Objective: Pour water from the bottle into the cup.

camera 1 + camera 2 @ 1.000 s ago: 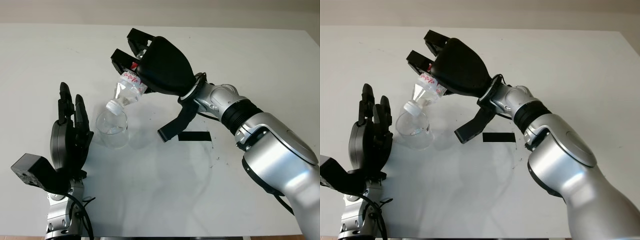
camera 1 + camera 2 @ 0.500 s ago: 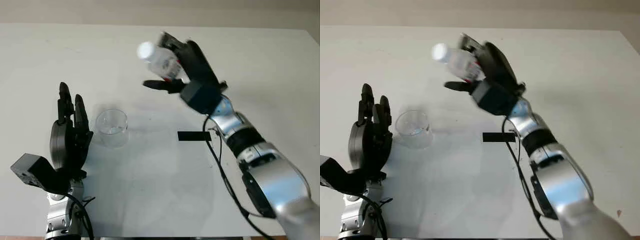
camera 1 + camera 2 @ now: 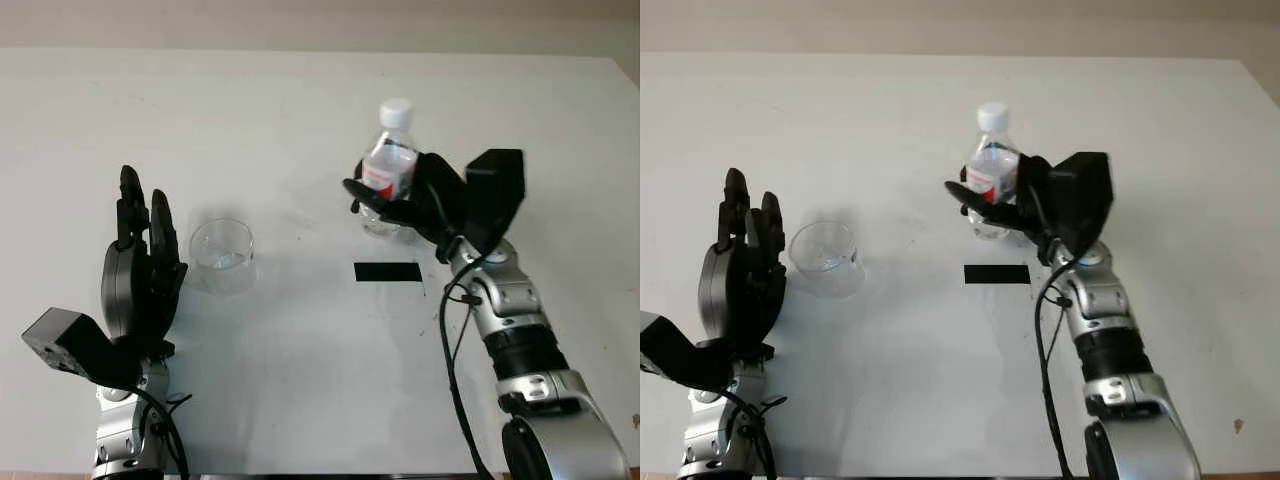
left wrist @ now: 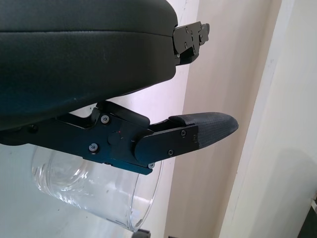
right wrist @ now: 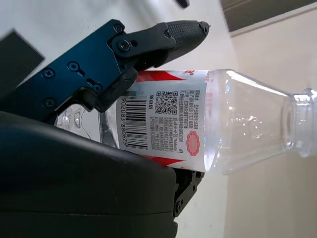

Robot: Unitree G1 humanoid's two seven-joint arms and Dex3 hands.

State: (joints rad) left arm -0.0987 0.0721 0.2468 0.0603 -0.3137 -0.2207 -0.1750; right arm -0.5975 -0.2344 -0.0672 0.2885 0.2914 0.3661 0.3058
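Bottle [image 3: 388, 170] is standing upright near the black tape strip [image 3: 387, 271], well apart from the cup [image 3: 222, 256] — we are judging it light, thin-walled, crushable, best gripped at the label, where the right hand [image 3: 410, 203] is clamping it, left hand [image 3: 140, 270] open beside the cup.

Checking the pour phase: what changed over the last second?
The right hand swung the bottle away from over the cup, turned it from tipped to upright, and brought it down beside the black tape strip, still gripped. The cup and the open left hand beside it stayed put.
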